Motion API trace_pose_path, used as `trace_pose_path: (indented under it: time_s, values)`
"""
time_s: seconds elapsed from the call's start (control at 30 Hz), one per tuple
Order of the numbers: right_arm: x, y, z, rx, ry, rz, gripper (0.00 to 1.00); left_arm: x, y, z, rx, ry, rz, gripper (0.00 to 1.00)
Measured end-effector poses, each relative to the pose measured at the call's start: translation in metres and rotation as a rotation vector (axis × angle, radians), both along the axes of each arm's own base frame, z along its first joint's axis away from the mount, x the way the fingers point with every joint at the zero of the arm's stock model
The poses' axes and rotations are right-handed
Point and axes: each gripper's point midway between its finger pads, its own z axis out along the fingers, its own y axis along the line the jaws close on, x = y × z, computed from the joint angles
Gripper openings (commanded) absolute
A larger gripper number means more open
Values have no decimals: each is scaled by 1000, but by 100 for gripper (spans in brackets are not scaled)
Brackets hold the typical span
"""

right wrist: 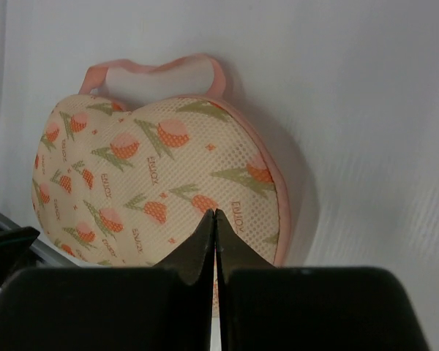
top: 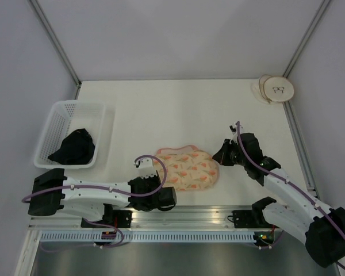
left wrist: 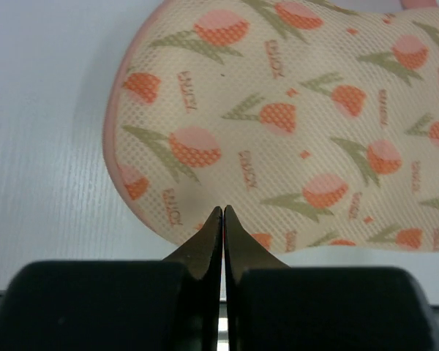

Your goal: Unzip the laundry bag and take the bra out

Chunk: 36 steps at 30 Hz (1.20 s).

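Note:
The laundry bag, a peach-pink double-dome pouch with orange prints and pink trim, lies flat and closed on the white table between the two arms. It fills the left wrist view and shows in the right wrist view with its pink loop at the far side. My left gripper is shut and empty, just at the bag's near-left edge. My right gripper is shut and empty, just at the bag's right edge. The bra is hidden from view.
A white lattice basket holding a black garment stands at the left. A small round pale object lies at the far right corner. The metal rail runs along the near edge.

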Motion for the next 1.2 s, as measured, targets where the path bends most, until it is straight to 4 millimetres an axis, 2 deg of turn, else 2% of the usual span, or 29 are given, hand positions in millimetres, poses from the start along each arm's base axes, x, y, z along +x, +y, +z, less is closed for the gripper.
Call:
trace_pose_path:
  time_s: [0.17, 0.33, 0.57, 0.7, 0.9, 1.2]
  values:
    - [-4, 17, -20, 23, 61, 60, 0, 14, 15, -15, -42, -31, 108, 2]
    - [-10, 30, -36, 13, 98, 103, 1, 30, 10, -22, -108, -64, 168, 2]
    - [-25, 33, -74, -36, 190, 107, 0, 70, 13, -45, -142, -81, 238, 2]
    - [-33, 37, -83, -49, 211, 118, 1, 96, 13, -47, -161, -96, 249, 2]
    - [-37, 48, -84, -39, 197, 137, 0, 149, 5, -51, -151, -106, 217, 2]
    - [-39, 56, -84, -36, 187, 142, 0, 258, -52, -30, -216, -127, 46, 2]
